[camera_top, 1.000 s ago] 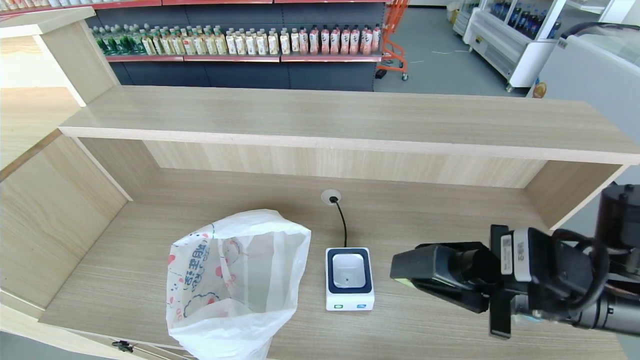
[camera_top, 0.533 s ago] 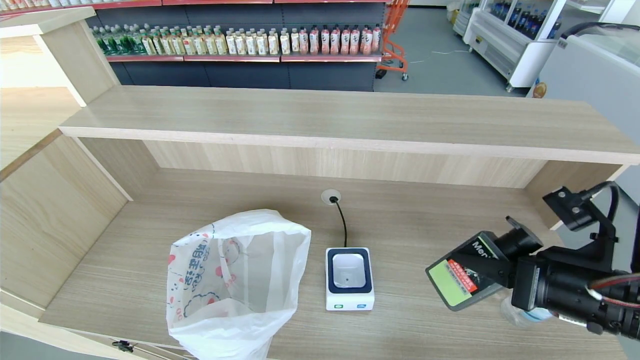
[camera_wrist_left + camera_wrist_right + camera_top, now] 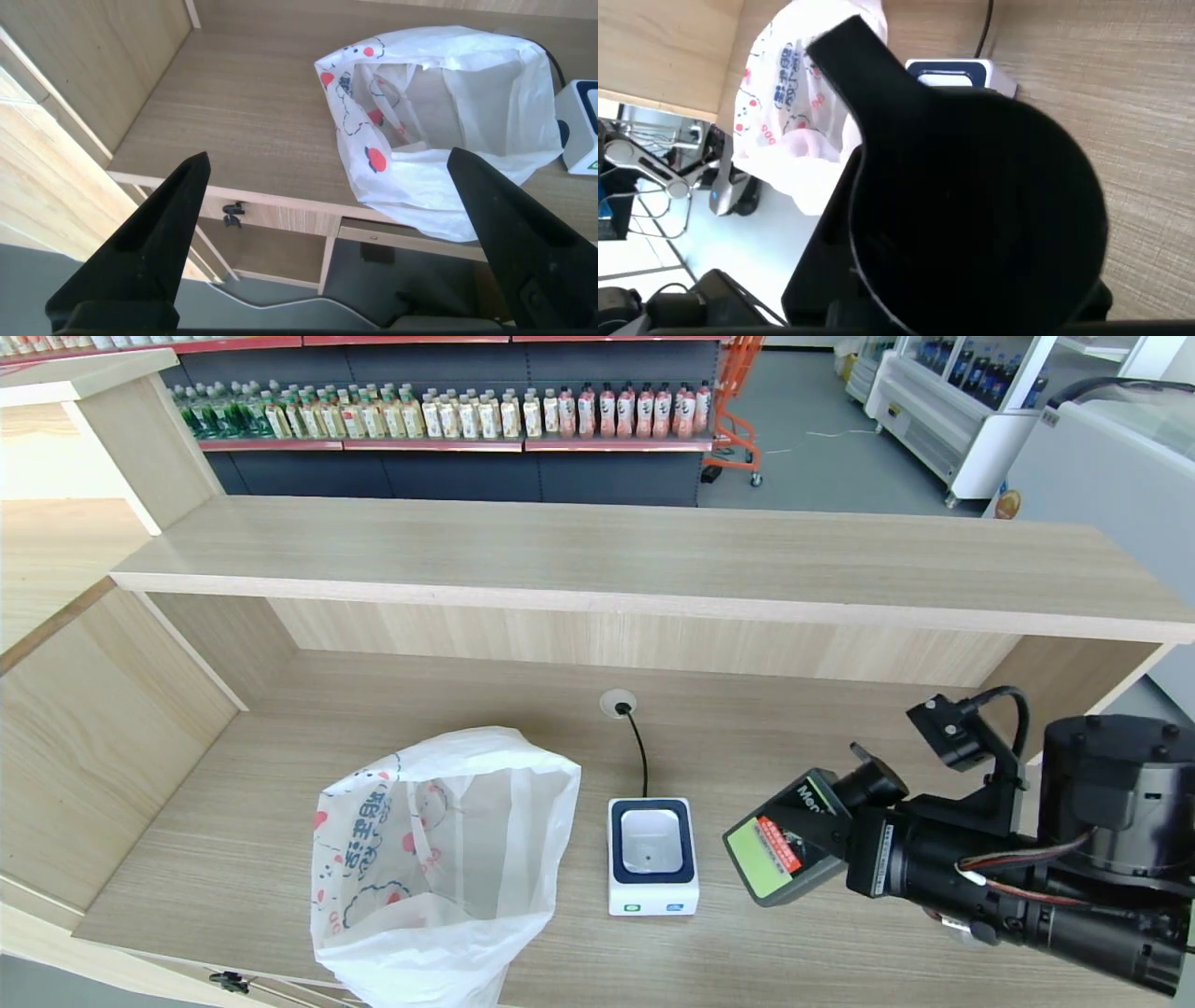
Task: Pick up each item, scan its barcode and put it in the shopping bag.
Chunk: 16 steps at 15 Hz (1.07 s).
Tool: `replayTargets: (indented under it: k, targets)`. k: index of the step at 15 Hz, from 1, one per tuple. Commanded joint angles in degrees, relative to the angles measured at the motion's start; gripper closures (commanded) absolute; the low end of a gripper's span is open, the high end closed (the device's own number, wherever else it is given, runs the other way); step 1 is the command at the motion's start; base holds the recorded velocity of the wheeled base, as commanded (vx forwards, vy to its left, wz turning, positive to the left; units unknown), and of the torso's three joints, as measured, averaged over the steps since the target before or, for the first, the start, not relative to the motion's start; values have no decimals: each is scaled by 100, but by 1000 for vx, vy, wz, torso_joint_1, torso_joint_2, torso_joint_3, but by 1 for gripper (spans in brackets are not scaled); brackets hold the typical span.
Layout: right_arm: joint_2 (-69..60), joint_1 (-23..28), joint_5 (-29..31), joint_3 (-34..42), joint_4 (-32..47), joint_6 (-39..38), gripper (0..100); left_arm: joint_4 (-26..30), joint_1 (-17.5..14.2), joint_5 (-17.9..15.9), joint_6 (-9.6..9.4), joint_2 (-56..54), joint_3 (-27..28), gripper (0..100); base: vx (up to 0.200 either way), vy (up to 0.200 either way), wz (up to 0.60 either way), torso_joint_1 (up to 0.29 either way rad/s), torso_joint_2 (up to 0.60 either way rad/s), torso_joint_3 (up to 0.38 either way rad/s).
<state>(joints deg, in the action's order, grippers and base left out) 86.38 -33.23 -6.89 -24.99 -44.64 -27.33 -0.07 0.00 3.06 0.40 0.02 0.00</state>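
Gripping a black bottle in the right claw, labelled end jutting past it, over the surface just right of the scanner. With the left claw spread wide near the shopping bag

The right arm is a run of matte black cylindrical segments joined to a broad black drum-shaped joint housing with small screws set around its top face, and thin red and white wires lie along it. A small black box-shaped camera mount sits on a bracket over the wrist, with a black cable looping from it. The left gripper has two plain matte black wedge-shaped fingers.
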Motion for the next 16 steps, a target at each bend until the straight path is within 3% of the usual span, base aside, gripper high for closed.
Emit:
replayTargets:
  k: [1, 13, 16]
  targets:
    - [371, -34, -6, -23, -36, 17, 100, -1, 0, 2, -5, -2, 0, 0, 0, 0, 0, 0, 0, 0]
    - [1733, -272, 21, -832, -440, 26, 100, -1, 0, 2, 4, -2, 0, 0, 0, 0, 0, 0, 0, 0]
    - [2172, -333, 30, -1034, -880, 35, 100, -1, 0, 2, 4, -2, 0, 0, 0, 0, 0, 0, 0, 0]
